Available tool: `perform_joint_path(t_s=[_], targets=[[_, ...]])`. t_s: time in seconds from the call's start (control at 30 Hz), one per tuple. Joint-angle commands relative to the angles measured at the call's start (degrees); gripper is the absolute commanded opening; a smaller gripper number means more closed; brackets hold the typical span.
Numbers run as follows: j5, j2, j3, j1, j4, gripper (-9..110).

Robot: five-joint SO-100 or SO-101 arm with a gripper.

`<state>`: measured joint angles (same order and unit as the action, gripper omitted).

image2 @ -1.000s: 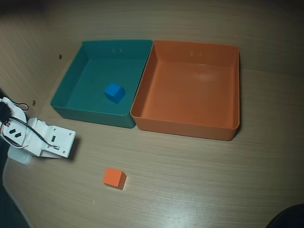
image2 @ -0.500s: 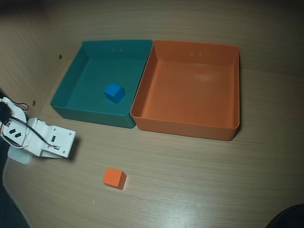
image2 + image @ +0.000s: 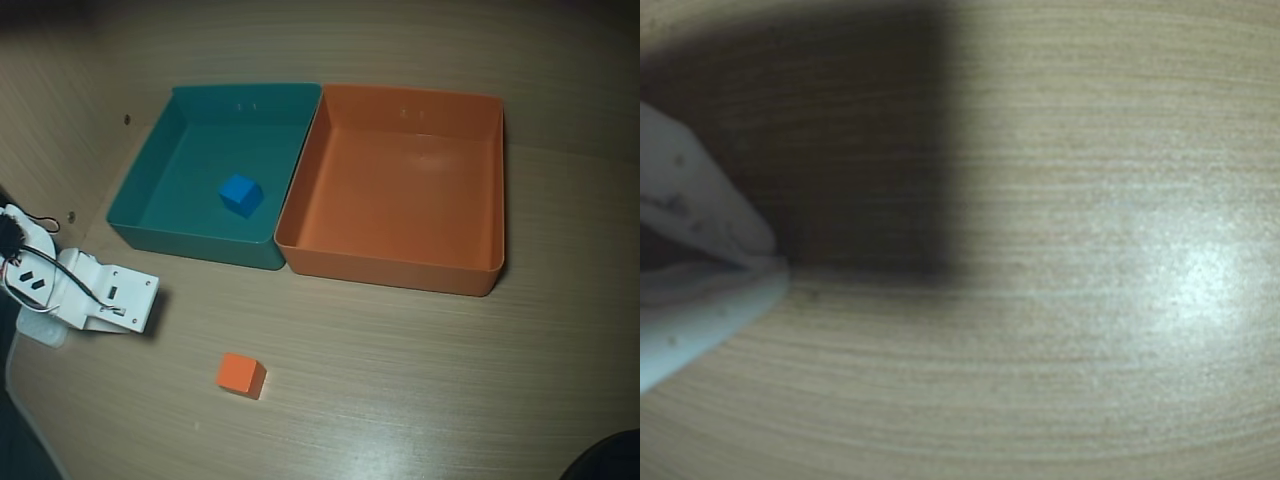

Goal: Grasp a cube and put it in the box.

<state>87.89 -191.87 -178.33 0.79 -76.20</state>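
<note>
The cube [image 3: 241, 375] sits alone on the bare table [image 3: 420, 390], nr the bottom-left of the overhead view, well apart from the box [image 3: 492, 190] up & to the right. Box is empty, so the task is at its start: step in hand is the reach.

To do it well: swing the arm [image 3: 95, 295] right & down toward the cube, open jaws wide, square fingers to two flat faces (cube lies a bit turned vs the wood grain), come down over it, close mid-height.

The gripper [image 3: 775, 268] shows in the wrist view, at left edge w/ tips meeting: looks clenched, empty, only table & shadow ahead.

Around: teal bin [image 3: 150, 165] touching the box's left wall, blue cube [image 3: 240, 194] inside it. Nothing blocks the path to the cube; on the carry, clear the box's near wall & don't drift over the teal bin.
</note>
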Motion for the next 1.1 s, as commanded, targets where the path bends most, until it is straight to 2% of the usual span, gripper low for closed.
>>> perform_joint_path(t_s=[0.0, 0.37, 0.87, 1.07], targets=[[-0.18, -0.18, -2.99, -0.09, -0.62, -5], [-0.09, 6.42, 14.06, -0.53, -0.62, -4], [-0.18, 48.16, 48.87, -0.53, -0.35, -4], [-0.09, 62.05, 61.44, 0.0, 1.32, 9]])
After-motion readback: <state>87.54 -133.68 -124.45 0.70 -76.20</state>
